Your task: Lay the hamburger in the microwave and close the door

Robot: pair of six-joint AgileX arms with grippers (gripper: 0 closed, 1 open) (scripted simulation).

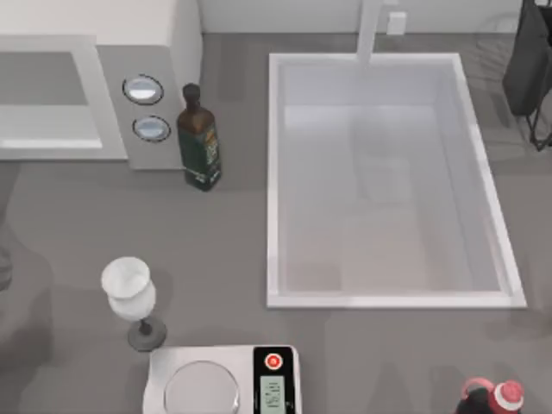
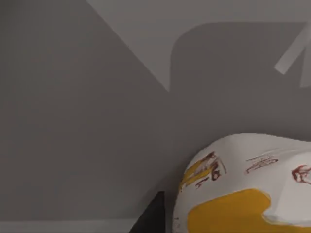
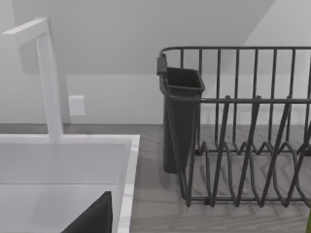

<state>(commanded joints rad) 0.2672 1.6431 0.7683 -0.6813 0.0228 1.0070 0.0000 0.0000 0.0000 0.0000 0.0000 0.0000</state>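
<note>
Our left claw (image 2: 150,218) appears as a dark wedge at the edge of the left wrist view, and we cannot tell whether it is apart or together. Just beside it sits the hamburger (image 2: 248,187), a pale rounded bun with yellow patches and brown flecks, close to the camera on a plain grey surface. We cannot tell whether the claw touches it.

Our right claw (image 3: 92,216) shows as a dark shape low in the right wrist view, and we cannot tell its state either. It overlaps the white sink (image 3: 127,160) in that view. The faucet (image 3: 48,82) stands at the sink's back rim. On the tabletop (image 3: 150,145) beside the sink stands a dark wire dish rack (image 3: 243,145) with a cutlery holder (image 3: 180,116) on its near end.

From above, the microwave (image 1: 164,34) stands at the tabletop's far left. The door (image 1: 95,95) looks flush with the grey dial panel (image 1: 116,112). A dark green bottle (image 1: 198,142) stands just right of that panel, between microwave and sink. Nearer, a wine glass (image 1: 129,293) stands on the left. A white digital scale (image 1: 224,379) sits just right of it at the near edge. A red-capped bottle (image 1: 493,397) lies at the near right.
</note>
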